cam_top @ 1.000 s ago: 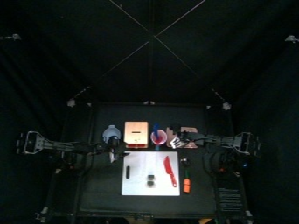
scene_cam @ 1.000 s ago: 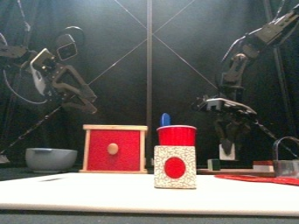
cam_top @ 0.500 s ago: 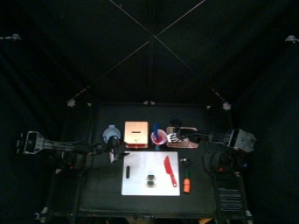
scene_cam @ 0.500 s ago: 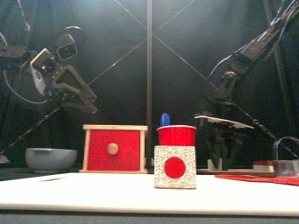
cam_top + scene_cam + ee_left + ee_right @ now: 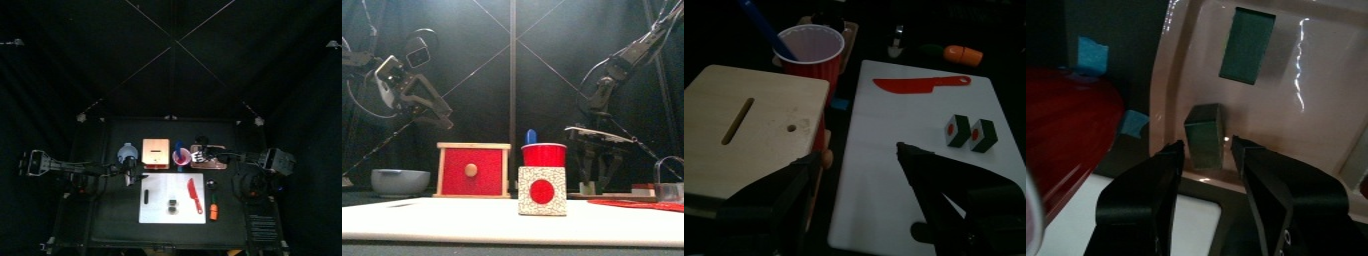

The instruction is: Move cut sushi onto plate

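Note:
In the right wrist view my right gripper (image 5: 1207, 145) stands open over the pale pink plate (image 5: 1313, 110). One dark piece of cut sushi (image 5: 1204, 122) stands on the plate between the jaws. Another piece (image 5: 1247, 45) lies further along the plate. Two more pieces (image 5: 969, 132) sit on the white cutting board (image 5: 898, 190), seen from above as a small dark spot (image 5: 174, 207). My left gripper (image 5: 861, 155) hangs open and holds nothing, above the board's edge beside a wooden box (image 5: 751, 110).
A red knife (image 5: 918, 86) lies on the board, with an orange toy carrot (image 5: 958, 54) beyond it. A red cup (image 5: 543, 157) stands behind a piece of cut sushi, next to a red box (image 5: 473, 170) and a grey bowl (image 5: 398, 181).
The right gripper's jaws have spread apart, and the right arm's elbow has lifted. The left arm has not moved.

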`<state>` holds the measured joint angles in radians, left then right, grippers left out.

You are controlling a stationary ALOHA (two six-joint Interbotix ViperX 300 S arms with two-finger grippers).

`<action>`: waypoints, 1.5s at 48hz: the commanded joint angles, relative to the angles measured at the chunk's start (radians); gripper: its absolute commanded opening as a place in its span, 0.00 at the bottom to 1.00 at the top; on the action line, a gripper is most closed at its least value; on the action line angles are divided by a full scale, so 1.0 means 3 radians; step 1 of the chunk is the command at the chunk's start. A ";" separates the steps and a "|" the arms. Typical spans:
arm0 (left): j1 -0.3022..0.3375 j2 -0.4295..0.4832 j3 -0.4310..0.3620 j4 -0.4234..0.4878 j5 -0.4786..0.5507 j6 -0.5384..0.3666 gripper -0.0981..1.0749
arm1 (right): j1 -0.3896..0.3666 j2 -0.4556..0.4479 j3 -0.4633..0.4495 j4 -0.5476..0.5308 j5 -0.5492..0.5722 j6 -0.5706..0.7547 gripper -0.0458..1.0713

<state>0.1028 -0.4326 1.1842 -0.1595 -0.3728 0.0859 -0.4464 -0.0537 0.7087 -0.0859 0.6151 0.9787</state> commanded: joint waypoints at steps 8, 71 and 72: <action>0.0010 0.0000 -0.0051 0.0000 -0.0015 -0.0020 0.89 | 0.0583 -0.0527 0.0020 -0.0220 0.0327 -0.0072 0.75; 0.0056 0.0000 -0.0087 -0.0179 0.0056 -0.0020 0.89 | 0.1989 0.1064 -0.1846 0.0644 0.0670 -0.2582 0.75; 0.0051 0.0000 -0.0087 -0.0184 0.0056 -0.0020 0.89 | 0.1994 0.1069 -0.1846 0.0634 0.0670 -0.2587 0.75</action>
<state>0.1150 -0.4326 1.1827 -0.2102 -0.3528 0.0798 0.1503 0.2869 0.1764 0.1058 0.8191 0.2071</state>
